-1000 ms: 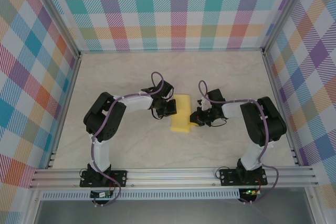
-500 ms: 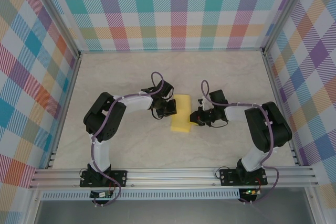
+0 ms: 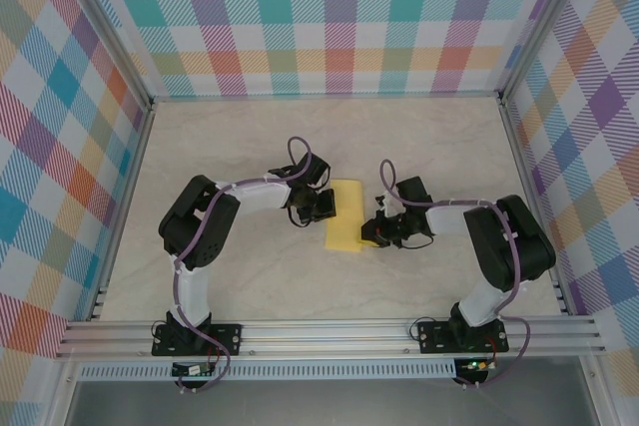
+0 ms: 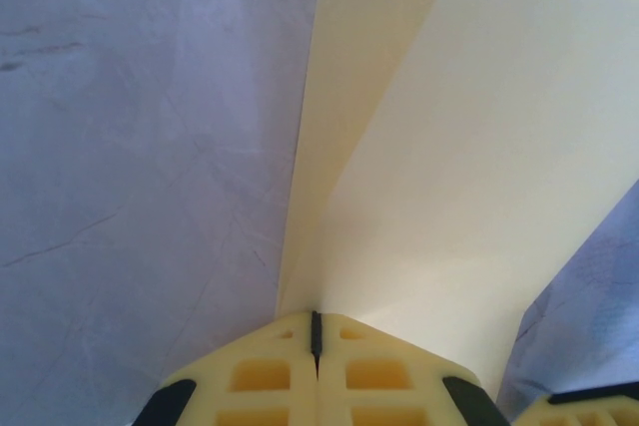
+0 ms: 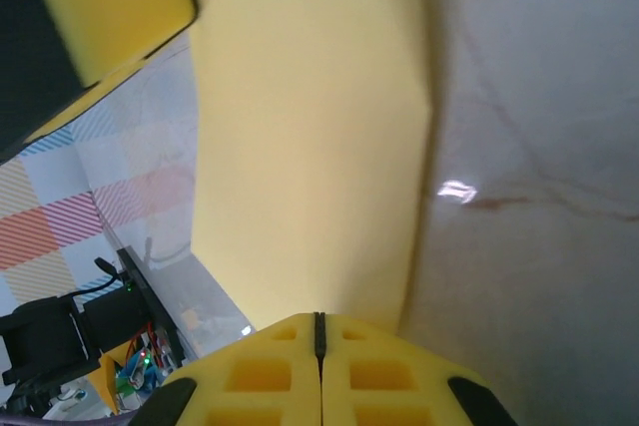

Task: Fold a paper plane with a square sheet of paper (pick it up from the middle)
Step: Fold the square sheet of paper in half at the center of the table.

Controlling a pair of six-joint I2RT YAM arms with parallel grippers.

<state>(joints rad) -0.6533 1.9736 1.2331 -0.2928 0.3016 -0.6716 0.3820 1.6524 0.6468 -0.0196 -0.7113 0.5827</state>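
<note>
Roughly at the middle of the counter (image 3: 250, 147), the sheet of paper (image 3: 345, 216) lay between the two grippers as a narrow yellow rectangle, long side running away from the arm bases. Left gripper (image 3: 321, 207) sat at the sheet's left edge near the far end. Its fingers were pressed together, and in the left wrist view the paper (image 4: 449, 177) ran straight out of the seam of that gripper (image 4: 316, 324), so it was pinching the sheet. Two layers fanned out ahead of the fingertips, a thin strip to the left of the seam and a broad pale panel ahead and to the right. Bare marbled counter (image 4: 150, 147) lay left of the gripper. Right gripper (image 3: 371, 232) was at the sheet's right edge near the near end, also closed. In the right wrist view the yellow sheet (image 5: 300, 147) came down to meet the tips of that gripper (image 5: 319, 324), which was pressing and sliding along the sheet's right edge. The paper stretched ahead and slightly left of the fingers, with counter (image 5: 539, 147) to the right. Both arms were bent inward toward the sheet. Plaid walls (image 3: 339, 27) stood beyond the grippers on three sides. Could not tell whether the sheet was lifted or flat on the counter.
</note>
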